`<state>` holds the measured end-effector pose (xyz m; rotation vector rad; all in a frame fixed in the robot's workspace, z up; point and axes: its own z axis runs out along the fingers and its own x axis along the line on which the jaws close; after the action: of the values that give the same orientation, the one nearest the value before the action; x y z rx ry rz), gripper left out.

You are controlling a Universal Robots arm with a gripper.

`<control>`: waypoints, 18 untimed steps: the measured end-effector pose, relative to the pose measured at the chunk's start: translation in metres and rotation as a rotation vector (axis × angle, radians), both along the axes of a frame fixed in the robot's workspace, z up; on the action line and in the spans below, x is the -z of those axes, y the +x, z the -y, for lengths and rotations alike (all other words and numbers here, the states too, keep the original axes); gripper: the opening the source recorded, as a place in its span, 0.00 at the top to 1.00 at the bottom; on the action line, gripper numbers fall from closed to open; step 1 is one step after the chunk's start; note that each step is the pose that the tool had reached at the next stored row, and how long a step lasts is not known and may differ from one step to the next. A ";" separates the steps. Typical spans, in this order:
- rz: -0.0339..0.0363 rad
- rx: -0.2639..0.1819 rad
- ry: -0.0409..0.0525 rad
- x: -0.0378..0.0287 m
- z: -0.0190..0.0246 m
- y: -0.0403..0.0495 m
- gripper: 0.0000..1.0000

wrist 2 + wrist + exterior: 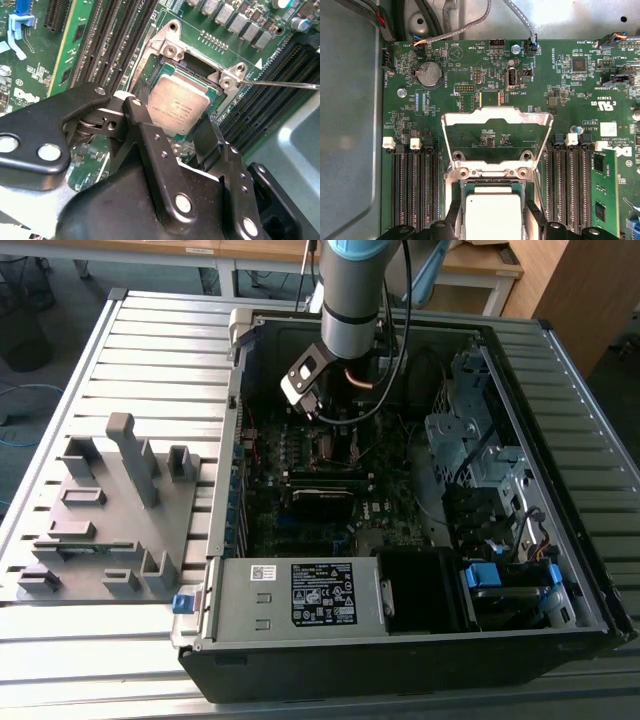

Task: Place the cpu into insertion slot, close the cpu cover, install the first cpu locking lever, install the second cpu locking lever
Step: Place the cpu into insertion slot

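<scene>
The cpu [177,105] top is pale silvery grey (faint dark print on it), the cpu cover [497,116] bright silver, the circuit board [470,65] dark green, the hand [172,122] black, the table [150,350] grey with ridged stripes.

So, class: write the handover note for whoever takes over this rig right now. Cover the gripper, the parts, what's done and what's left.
The gripper is low over the cpu; whether it grips the chip cannot be told.
The cpu lies flat at the insertion slot, within its rim; full seating is unclear.
The cpu cover is open, standing up on its hinge.
One locking lever shows as a thin rod swung out to the side, not latched.
Done: cpu brought to the slot.
Left: close the cover and latch both levers.
</scene>
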<state>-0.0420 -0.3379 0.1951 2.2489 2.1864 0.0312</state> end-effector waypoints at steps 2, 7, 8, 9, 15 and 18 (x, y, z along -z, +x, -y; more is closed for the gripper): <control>0.0002 0.000 0.0002 -0.0050 0.0000 0.0000 0.39; 0.0002 0.000 0.0003 -0.0113 0.0000 0.0000 0.39; 0.0003 0.000 0.0005 -0.0113 -0.0001 0.0000 0.39; 0.0002 0.000 0.0004 -0.0114 0.0000 0.0000 0.39; 0.0001 0.000 0.0001 -0.0118 0.0000 0.0000 0.47; 0.0001 0.000 0.0001 -0.0120 0.0000 0.0000 0.64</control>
<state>-0.0420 -0.3379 0.2071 2.2489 2.1864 0.0314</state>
